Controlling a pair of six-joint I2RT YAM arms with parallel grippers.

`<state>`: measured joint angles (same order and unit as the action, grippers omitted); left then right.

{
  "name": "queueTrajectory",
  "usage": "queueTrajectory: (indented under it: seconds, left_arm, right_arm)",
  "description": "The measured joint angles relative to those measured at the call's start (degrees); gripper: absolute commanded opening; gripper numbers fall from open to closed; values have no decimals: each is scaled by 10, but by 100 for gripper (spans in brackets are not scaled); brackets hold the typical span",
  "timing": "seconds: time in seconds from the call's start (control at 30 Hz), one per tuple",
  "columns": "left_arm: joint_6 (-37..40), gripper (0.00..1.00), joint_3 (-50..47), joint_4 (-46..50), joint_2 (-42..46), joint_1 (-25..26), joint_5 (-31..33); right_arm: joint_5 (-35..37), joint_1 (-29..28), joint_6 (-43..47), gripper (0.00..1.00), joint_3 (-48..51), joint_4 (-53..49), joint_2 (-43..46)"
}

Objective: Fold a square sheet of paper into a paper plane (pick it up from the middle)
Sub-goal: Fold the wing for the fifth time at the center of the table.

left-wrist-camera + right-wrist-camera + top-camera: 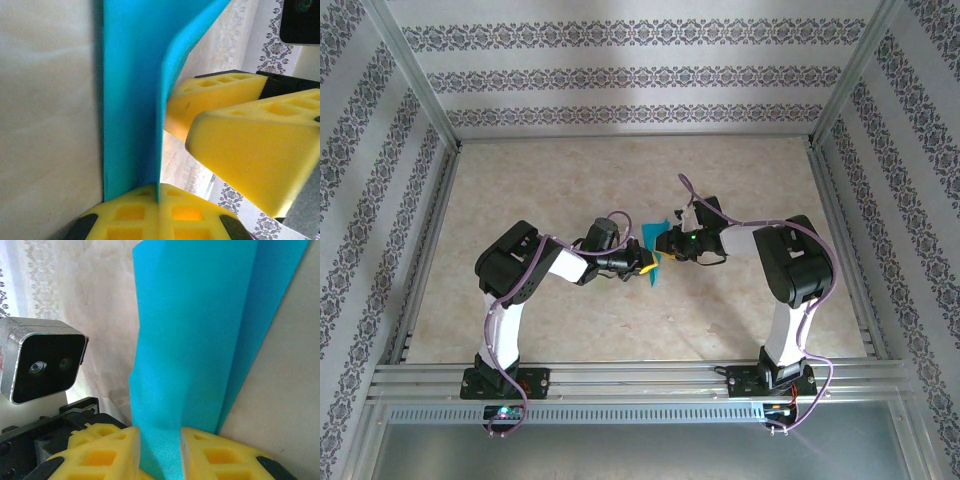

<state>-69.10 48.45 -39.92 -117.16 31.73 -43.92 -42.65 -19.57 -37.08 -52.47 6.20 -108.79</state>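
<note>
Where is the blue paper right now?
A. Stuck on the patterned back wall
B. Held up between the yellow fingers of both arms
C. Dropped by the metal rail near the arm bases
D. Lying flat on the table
B: the square sheet of paper is pinched in the left gripper, and it also runs down between the fingers of the right gripper, both meeting above the table.

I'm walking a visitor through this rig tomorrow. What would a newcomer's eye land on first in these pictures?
The bright teal sheet of paper, partly folded, sits between the two arms at the middle of the pale table. Next come the yellow-tipped grippers meeting on it: the left gripper pinches one edge of it, and the right gripper sits part open around it from the opposite side.
</note>
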Motion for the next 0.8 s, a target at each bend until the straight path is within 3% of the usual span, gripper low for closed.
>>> queueTrajectory:
  seconds: [0.8]
  left_arm:
    - [7, 15, -19, 41, 37, -3, 26]
  right_arm:
    - [72, -21, 11, 31, -66, -121, -12]
